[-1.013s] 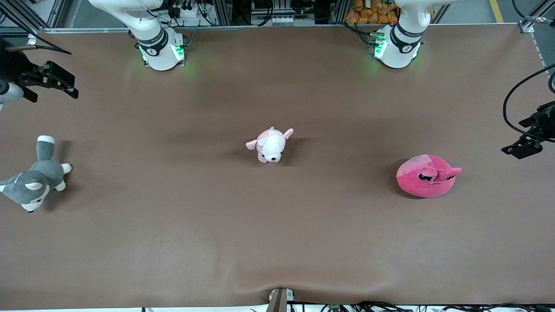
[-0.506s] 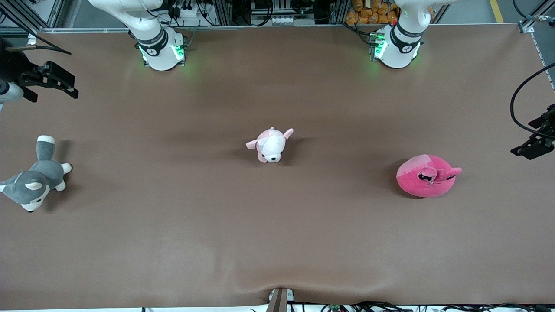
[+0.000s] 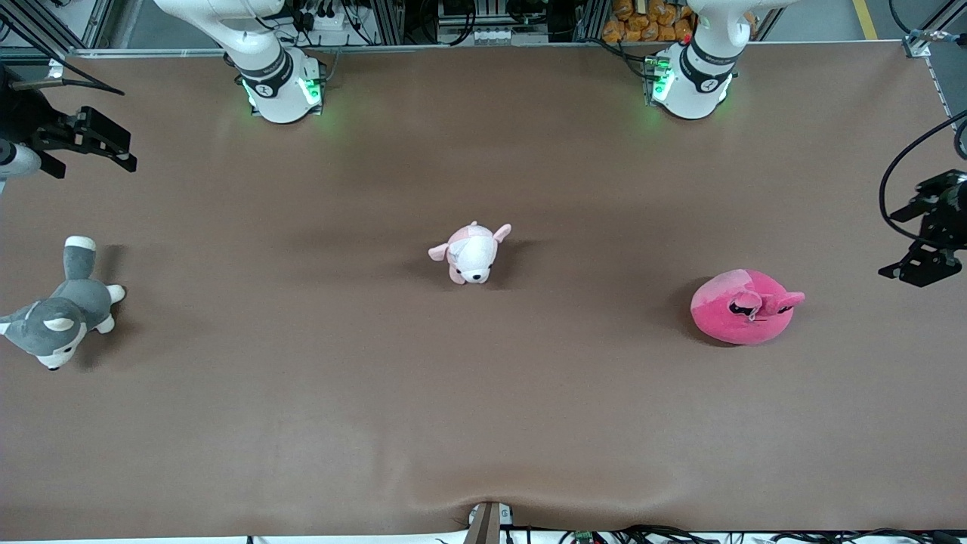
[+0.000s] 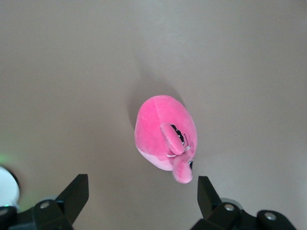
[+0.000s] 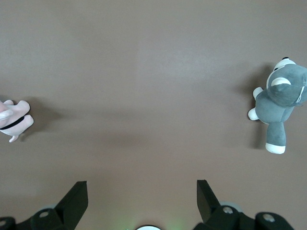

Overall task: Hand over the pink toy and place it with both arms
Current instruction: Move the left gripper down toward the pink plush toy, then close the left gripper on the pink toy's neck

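The pink toy [image 3: 745, 307] lies flat on the brown table [image 3: 483, 423] toward the left arm's end, well apart from the pale puppy plush [image 3: 470, 254] at the middle and the grey husky plush [image 3: 59, 316] at the right arm's end; nothing touches it; the left gripper [image 3: 923, 266] hangs in the air at the table's edge on that same end, off to the side of the toy and not over it, its 2 fingers [image 4: 76, 192] spread wide and holding nothing; the left wrist view shows the toy centred between them but low and distant; the right gripper [image 3: 91, 143] waits over the table's edge at its own end, above the husky's end of the table, likewise spread and empty. The step in hand looks like the approach for the first pick; to do it well the left arm should come in directly over the round body, line the fingers across its narrower width, and descend far enough to bite the plump middle rather than a floppy ear, since soft plush slips from a shallow pinch; a grasp set to 1 side would leave body free for the right gripper to take at the handover.
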Controlling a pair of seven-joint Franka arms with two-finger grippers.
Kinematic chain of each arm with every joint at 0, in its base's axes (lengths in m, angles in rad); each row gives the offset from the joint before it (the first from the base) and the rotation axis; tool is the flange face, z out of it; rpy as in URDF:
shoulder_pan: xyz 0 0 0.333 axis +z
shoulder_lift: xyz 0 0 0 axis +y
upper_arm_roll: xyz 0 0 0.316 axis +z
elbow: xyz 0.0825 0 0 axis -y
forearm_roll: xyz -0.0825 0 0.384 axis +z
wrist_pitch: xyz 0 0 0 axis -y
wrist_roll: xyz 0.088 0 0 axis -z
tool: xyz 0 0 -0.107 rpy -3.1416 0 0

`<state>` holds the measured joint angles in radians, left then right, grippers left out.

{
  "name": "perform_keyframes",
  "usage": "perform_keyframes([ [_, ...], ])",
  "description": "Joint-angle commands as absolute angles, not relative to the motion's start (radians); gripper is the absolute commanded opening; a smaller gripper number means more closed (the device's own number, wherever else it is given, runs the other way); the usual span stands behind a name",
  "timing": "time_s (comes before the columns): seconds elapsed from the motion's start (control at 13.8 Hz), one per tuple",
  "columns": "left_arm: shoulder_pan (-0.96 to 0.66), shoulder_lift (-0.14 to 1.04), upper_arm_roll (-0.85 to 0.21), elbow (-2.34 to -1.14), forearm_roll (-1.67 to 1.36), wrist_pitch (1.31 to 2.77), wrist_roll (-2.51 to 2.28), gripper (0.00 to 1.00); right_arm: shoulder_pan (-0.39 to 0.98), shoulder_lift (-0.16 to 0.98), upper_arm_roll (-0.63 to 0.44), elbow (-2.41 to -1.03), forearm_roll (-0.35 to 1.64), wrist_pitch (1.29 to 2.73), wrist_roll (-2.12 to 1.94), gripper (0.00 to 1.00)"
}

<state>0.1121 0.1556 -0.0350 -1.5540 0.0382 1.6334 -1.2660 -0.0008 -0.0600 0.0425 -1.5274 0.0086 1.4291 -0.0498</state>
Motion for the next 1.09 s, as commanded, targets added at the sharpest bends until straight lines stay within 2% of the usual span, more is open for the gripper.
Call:
perform_keyframes([
  [0.0, 0.094, 0.198, -0.037, -1.543, 0.04, 1.631, -1.471, 1.0, -0.014, -0.051, 0.052, -1.506, 0.008, 1.416, -0.061, 1.0],
  [0.65, 0.166, 0.377, -0.031, -1.543, -0.196, 1.634, -1.64, 1.0, -0.017, -0.051, 0.052, -1.506, 0.009, 1.413, -0.061, 1.0],
  [1.01, 0.195, 0.457, -0.031, -1.546, -0.242, 1.718, -1.637, 1.0, -0.017, -0.051, 0.052, -1.506, 0.015, 1.41, -0.061, 1.0],
])
